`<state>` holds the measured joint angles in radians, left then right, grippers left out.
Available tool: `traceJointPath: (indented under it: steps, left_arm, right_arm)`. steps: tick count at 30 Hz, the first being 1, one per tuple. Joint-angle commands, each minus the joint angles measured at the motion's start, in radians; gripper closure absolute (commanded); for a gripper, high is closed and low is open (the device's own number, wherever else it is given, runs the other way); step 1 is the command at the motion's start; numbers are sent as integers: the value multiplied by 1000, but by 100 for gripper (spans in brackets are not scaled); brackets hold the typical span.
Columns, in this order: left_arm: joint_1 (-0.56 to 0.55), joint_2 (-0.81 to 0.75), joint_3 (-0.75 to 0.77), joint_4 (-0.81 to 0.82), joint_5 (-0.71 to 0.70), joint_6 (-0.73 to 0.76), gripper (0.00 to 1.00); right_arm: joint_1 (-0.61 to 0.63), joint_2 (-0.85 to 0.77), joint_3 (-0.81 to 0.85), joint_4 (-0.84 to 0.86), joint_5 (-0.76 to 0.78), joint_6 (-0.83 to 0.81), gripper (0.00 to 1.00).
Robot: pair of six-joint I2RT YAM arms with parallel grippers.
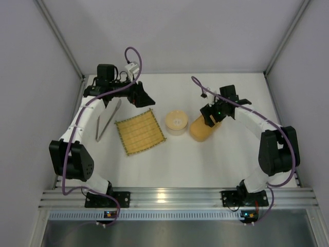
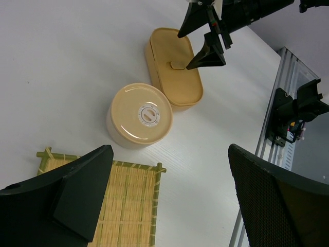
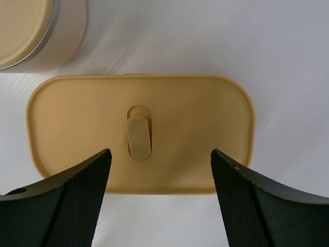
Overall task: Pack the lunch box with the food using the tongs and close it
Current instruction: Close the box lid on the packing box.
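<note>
Tongs (image 1: 107,122) lie flat on the white table (image 1: 205,159) at the left, just beside the left edge of the square bamboo mat (image 1: 140,131), with their two thin arms running away from the robot. The left gripper (image 2: 170,152) hangs above the table behind the mat's far corner. Its fingers (image 2: 77,200) are spread wide with nothing between them.

To the right of the mat stands a round cream container (image 1: 176,122) with its lid on. Just to the right of that sits the tan-orange lunch box (image 1: 203,129), close to the container; whether they touch cannot be told. Its flat lid (image 3: 195,118) sits on top, with a small raised tab (image 3: 139,138) at the centre.

The right gripper (image 3: 160,152) hovers directly over the lid. Its fingers are spread apart to either side of the tab and grip nothing. Whether the fingertips touch the lid cannot be told.
</note>
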<state>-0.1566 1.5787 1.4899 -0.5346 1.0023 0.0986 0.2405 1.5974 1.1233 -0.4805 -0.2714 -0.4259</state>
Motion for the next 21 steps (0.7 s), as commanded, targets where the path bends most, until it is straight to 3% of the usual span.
traceJointPath:
  steps: [1,10,21]
  left_arm:
    - [3,-49,1,16,41,-2,2]
    - [8,-48,0,10,27,4,2]
    - [22,-29,-3,-5,10,16,2]
  right_arm:
    - [29,47,72,-44,-9,-37,22]
    - [63,179,135,-213,11,-77,22]
    - [117,272,89,-254,70,-68,23]
